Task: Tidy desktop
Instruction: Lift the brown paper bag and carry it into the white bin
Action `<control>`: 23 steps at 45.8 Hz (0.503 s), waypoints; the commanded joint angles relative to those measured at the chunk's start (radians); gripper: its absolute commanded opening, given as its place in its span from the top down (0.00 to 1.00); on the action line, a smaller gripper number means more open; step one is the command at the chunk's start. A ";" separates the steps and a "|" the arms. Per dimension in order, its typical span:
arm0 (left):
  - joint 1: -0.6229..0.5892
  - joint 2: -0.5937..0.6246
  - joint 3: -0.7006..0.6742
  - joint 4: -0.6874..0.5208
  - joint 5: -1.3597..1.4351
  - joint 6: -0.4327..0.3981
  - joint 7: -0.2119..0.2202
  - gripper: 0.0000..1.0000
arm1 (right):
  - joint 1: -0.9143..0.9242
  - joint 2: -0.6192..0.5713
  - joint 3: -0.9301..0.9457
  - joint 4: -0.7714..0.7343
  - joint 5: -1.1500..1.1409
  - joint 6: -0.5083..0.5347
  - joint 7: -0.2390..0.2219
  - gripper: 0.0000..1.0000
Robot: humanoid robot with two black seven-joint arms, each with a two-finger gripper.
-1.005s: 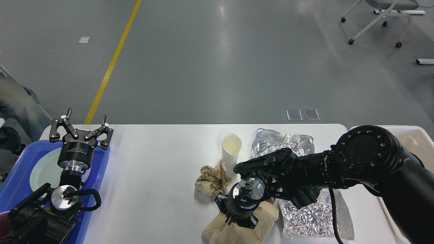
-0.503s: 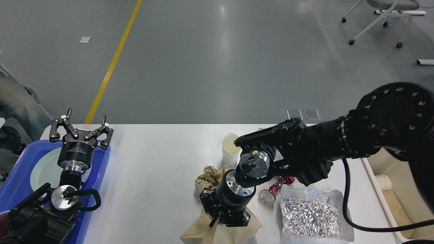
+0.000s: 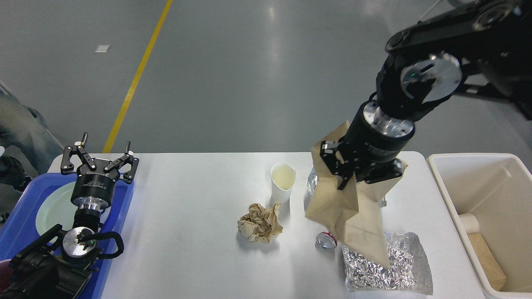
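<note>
Right gripper (image 3: 351, 176) risen, paper bag (image 3: 349, 211) lifted

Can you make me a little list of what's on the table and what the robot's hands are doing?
table: white desktop
right gripper: shut on a brown paper bag, lifted above the table
left gripper: open, empty, over the blue tray
tray holds: pale green plate
on table: paper cup, crumpled brown paper, can, foil sheet
right side: cream bin

Small white lettering runs around the black cylindrical wrist housing (image 3: 376, 145) of the right arm, too blurred to read; nothing else carries legible text.
</note>
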 commanded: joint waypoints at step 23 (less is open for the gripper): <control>0.003 0.000 0.000 0.000 0.000 0.000 0.000 0.04 | 0.189 -0.043 -0.413 -0.006 -0.318 0.192 0.421 1.00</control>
